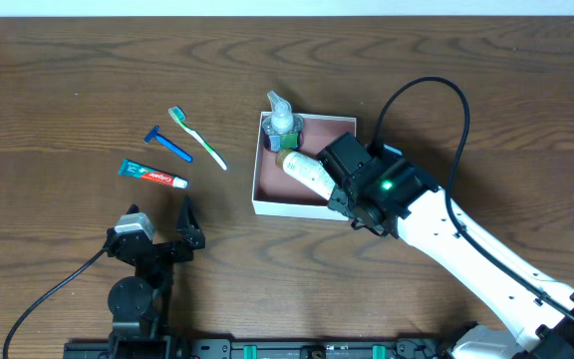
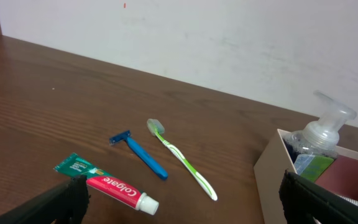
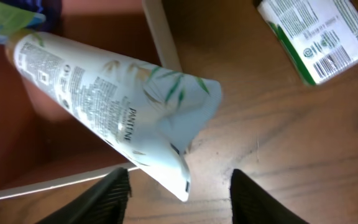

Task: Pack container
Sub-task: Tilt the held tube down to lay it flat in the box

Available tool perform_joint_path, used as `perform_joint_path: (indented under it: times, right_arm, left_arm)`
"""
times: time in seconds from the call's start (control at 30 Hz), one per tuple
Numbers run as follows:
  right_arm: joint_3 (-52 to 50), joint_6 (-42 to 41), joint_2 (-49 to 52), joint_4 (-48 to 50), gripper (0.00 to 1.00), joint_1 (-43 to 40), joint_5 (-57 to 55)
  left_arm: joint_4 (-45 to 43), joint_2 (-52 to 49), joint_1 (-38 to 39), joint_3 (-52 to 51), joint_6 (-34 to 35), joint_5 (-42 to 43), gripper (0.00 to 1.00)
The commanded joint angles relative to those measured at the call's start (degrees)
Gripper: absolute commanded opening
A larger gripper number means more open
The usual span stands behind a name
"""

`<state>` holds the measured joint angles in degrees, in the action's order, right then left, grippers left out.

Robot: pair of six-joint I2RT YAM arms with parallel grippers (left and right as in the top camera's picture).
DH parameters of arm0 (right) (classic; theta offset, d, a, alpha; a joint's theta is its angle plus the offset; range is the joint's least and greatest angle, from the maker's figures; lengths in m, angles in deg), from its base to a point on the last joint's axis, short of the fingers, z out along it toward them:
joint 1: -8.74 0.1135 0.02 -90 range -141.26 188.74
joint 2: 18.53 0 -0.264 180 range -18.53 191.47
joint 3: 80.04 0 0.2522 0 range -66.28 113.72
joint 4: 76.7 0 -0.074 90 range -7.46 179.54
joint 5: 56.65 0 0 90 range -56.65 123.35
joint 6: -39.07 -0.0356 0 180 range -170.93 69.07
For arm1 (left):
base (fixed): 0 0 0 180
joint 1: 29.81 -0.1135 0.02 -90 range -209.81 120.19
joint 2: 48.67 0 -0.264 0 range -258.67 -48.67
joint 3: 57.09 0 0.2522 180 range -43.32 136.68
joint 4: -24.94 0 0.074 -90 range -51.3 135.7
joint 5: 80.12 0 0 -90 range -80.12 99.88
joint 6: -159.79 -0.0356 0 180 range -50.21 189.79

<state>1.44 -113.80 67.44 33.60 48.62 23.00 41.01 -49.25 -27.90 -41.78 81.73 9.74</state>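
The container (image 1: 287, 207) is a square shallow box with white walls (image 3: 160, 37) and a reddish-brown floor; its corner also shows in the left wrist view (image 2: 277, 180). A clear pump bottle (image 1: 282, 125) (image 2: 322, 134) stands in its far corner. A white Pantene tube (image 1: 310, 172) (image 3: 104, 87) lies slanted in the box, its crimped tail over the wall. My right gripper (image 1: 342, 191) (image 3: 180, 186) is open astride that tail, with a gap on each side. My left gripper (image 1: 160, 211) (image 2: 184, 183) stands wide open and holds nothing.
Left of the box lie a red toothpaste tube (image 1: 152, 176) (image 2: 114, 186), a blue razor (image 1: 167, 145) (image 2: 140, 154) and a green-white toothbrush (image 1: 197, 138) (image 2: 182, 158). A small green-white packet (image 3: 319, 37) lies on the table beside the box.
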Motion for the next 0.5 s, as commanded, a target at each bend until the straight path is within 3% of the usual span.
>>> perform_joint_path:
  times: [0.0,0.33,0.47]
  right_arm:
    - [-0.6,4.4,-0.3,1.3,0.56,-0.3,-2.6]
    - [-4.9,6.8,-0.3,7.2,0.55,-1.5,-3.8]
    - [-5.9,8.1,-0.3,9.3,0.48,-2.1,-3.6]
  left_arm:
    - [1.9,0.2,-0.2,-1.3,-0.5,-0.6,0.98]
    - [1.9,0.2,-0.2,-1.3,-0.5,-0.6,0.98]
    - [1.9,0.2,-0.2,-1.3,-0.5,-0.6,0.98]
